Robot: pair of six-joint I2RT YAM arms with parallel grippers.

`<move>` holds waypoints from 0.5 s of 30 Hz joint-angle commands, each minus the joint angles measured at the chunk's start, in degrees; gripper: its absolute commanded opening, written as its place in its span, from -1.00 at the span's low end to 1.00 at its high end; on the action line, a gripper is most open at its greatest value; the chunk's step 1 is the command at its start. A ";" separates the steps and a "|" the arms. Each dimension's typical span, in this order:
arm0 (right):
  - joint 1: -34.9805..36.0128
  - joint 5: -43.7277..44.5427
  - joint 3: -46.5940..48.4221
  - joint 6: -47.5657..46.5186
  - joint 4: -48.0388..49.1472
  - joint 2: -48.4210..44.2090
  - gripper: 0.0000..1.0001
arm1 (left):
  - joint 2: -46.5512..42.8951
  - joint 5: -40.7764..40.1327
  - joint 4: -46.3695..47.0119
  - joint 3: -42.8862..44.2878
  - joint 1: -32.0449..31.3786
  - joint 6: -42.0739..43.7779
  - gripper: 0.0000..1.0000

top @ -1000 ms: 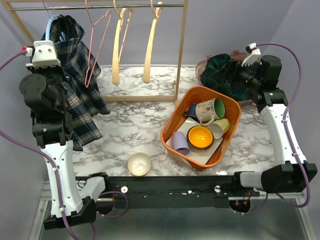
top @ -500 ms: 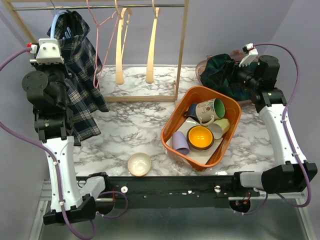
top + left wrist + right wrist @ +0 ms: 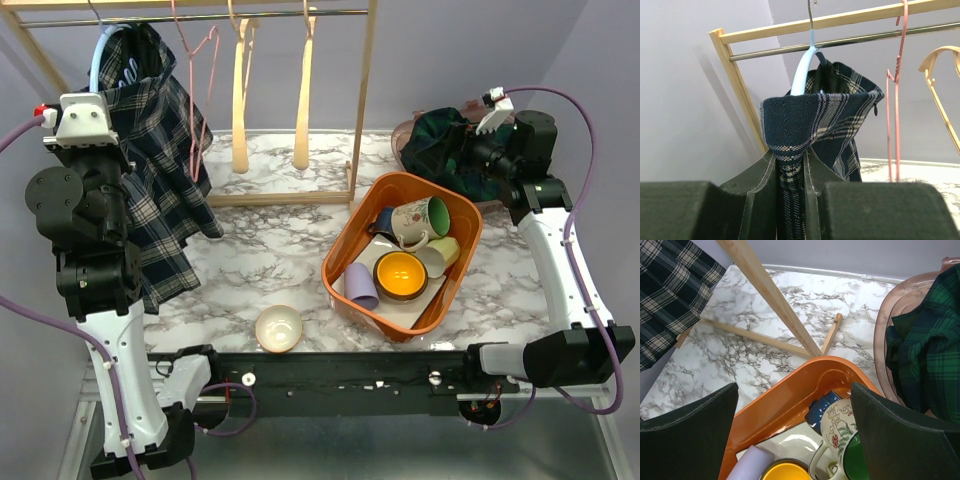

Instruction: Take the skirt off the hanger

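A dark blue plaid skirt (image 3: 160,170) hangs on a light blue hanger (image 3: 103,55) at the left end of the rail. In the left wrist view the hanger (image 3: 802,70) rises from the skirt (image 3: 825,120) to the rail. My left gripper (image 3: 790,200) is shut on the skirt's waistband fold, and its arm (image 3: 85,220) covers the skirt's left side from above. My right gripper (image 3: 795,440) is open and empty, held high above the orange bin (image 3: 790,400) at the right.
A pink wire hanger (image 3: 195,90) and two wooden hangers (image 3: 270,90) hang on the wooden rack (image 3: 360,100). The orange bin (image 3: 345,270) holds mugs and bowls. A green plaid cloth (image 3: 445,150) lies in a pink basket at back right. A small bowl (image 3: 278,328) sits near the front.
My left arm has drawn back toward the near left, pulling the skirt with it; the skirt and blue hanger swing, and the neighbouring hangers sway. The right arm has barely moved.
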 commanded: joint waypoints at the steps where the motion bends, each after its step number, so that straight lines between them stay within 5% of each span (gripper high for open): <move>1: 0.80 1.21 2.12 -1.00 -2.21 -0.76 1.00 | -3.40 -2.46 7.30 3.14 0.20 -1.15 -1.00; 15: 3.25 -1.25 4.76 0.32 -4.93 -2.25 1.00 | -7.53 -6.51 -4.29 3.66 0.20 -2.64 -1.00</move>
